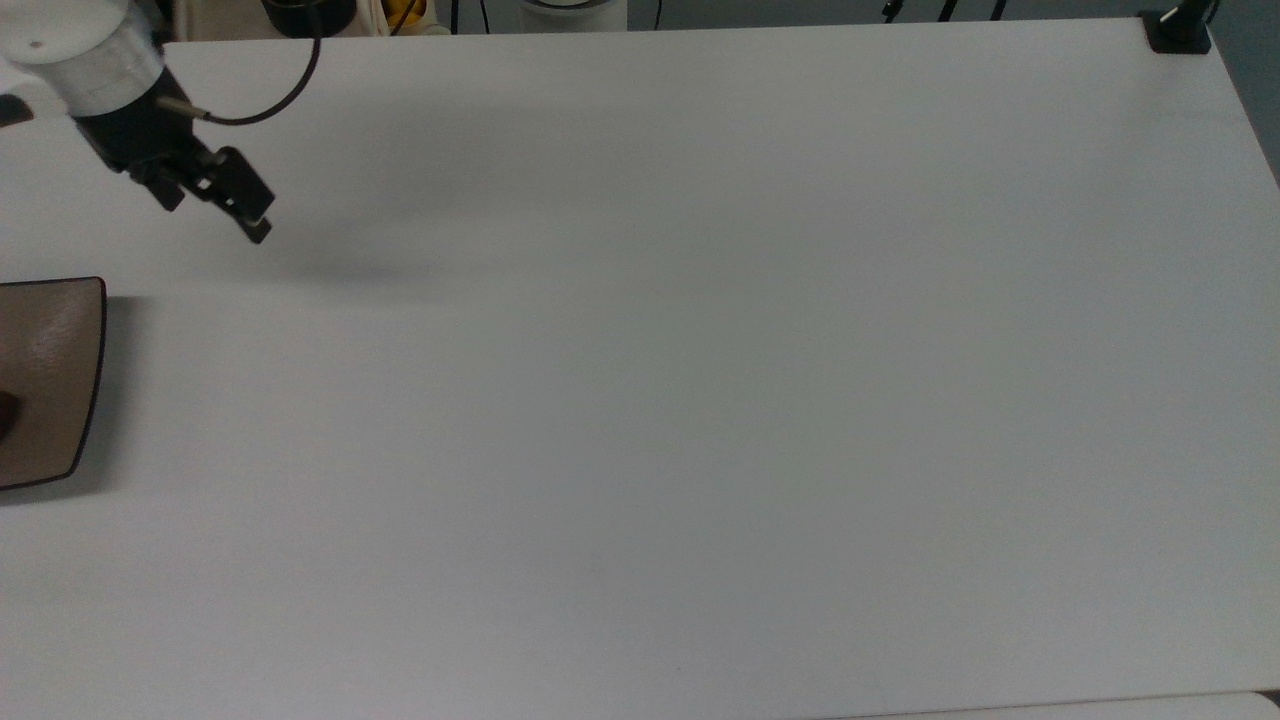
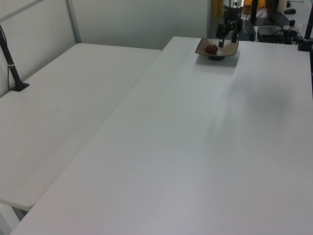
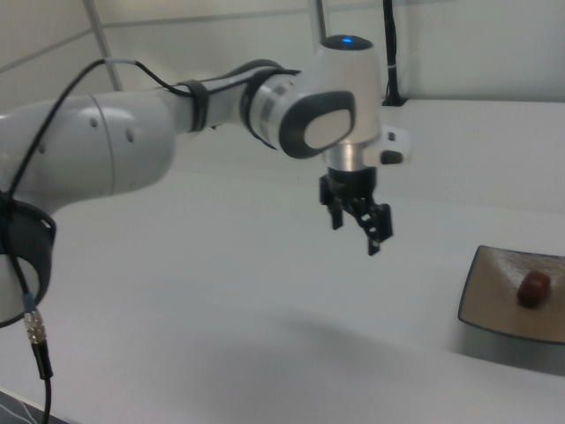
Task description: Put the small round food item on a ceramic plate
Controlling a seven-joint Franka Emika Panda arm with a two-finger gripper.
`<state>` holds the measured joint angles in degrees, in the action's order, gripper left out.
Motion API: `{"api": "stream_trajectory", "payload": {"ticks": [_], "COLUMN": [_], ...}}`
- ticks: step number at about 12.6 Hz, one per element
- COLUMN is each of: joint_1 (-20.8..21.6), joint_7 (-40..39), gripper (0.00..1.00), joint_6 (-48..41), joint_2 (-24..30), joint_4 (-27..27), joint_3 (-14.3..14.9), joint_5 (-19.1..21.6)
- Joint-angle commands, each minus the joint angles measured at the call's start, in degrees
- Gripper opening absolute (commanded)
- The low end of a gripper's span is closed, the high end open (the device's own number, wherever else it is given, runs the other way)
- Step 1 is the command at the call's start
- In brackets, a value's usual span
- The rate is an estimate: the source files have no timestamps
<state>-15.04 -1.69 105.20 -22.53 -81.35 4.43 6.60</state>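
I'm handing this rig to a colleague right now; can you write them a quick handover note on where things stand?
Gripper: open, holding nothing, raised above the table and off to the right view's left of the ceramic plate.
Small round food item: lying on the plate, free of the gripper; the left view shows it there too.
Plate: at the top view's left edge, flat on the table.
Done: the food item is on the plate and released.
Left: nothing for the placement itself; probably just let the arm finish clearing away.
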Motion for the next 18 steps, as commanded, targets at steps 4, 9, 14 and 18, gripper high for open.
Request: {"api": "stream_trajectory", "payload": {"ticks": [4,9,14,18], "joint_1": [6.3,17.1,18.0,15.7], "joint_7": [0.9,1.3,1.3,0.9], "gripper": [1.0,1.0,1.0,1.0], "joint_6": [-5.8,-6.0,-3.5,-2.0], "joint_2": [18.6,30.7,29.8,27.6], "joint_4": [-16.6,-28.9,-28.3,-26.5], "joint_3": [-6.5,-7.5,-7.4,-7.2], "joint_5": [-4.8,-10.9,-11.3,-5.6]}}
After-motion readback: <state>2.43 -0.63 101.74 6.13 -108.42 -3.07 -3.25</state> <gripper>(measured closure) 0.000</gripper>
